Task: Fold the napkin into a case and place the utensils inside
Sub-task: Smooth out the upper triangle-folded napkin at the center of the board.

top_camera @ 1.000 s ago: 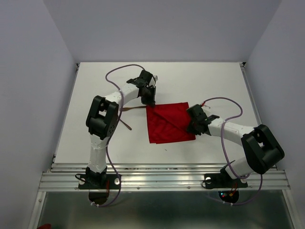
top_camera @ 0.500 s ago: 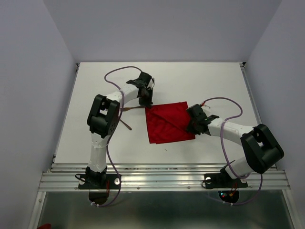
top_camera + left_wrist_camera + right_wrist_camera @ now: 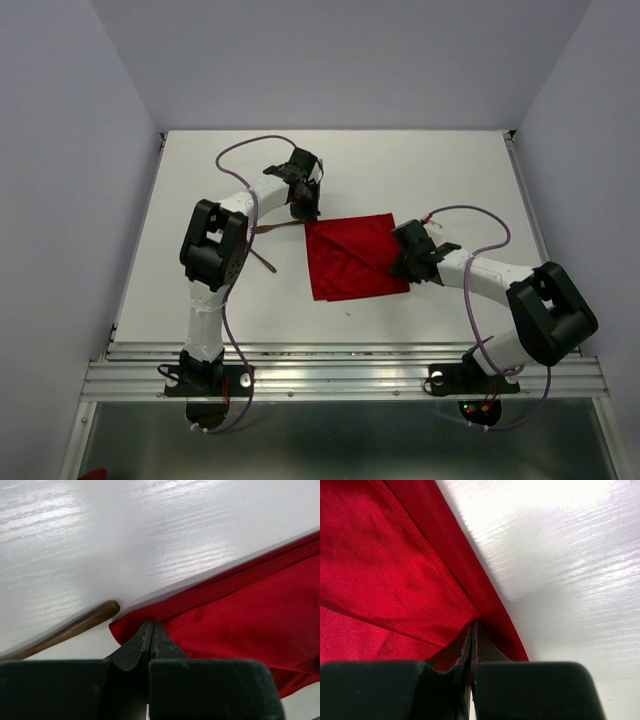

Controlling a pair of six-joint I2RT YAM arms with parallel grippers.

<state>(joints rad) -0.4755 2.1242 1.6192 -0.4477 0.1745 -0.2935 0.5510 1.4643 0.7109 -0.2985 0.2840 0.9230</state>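
Note:
The red napkin point(image 3: 352, 260) lies partly folded on the white table, with a diagonal crease across it. My left gripper point(image 3: 308, 214) is shut on its far left corner; in the left wrist view the closed tips point(image 3: 151, 626) pinch the cloth point(image 3: 250, 610). My right gripper point(image 3: 401, 268) is shut on the napkin's right edge, and the right wrist view shows its tips point(image 3: 474, 626) clamped on a fold of cloth point(image 3: 380, 570). Two dark wooden utensils lie left of the napkin: one handle point(image 3: 274, 229) point(image 3: 75, 628) touches the held corner, the other point(image 3: 263, 261) sits nearer me.
Grey walls enclose the white table point(image 3: 420, 170) on three sides. A metal rail point(image 3: 340, 375) runs along the near edge by both arm bases. Purple cables loop over each arm.
My left wrist has shifted slightly to the left and away, drawing the napkin's far left corner a little with it. The right arm has barely moved.

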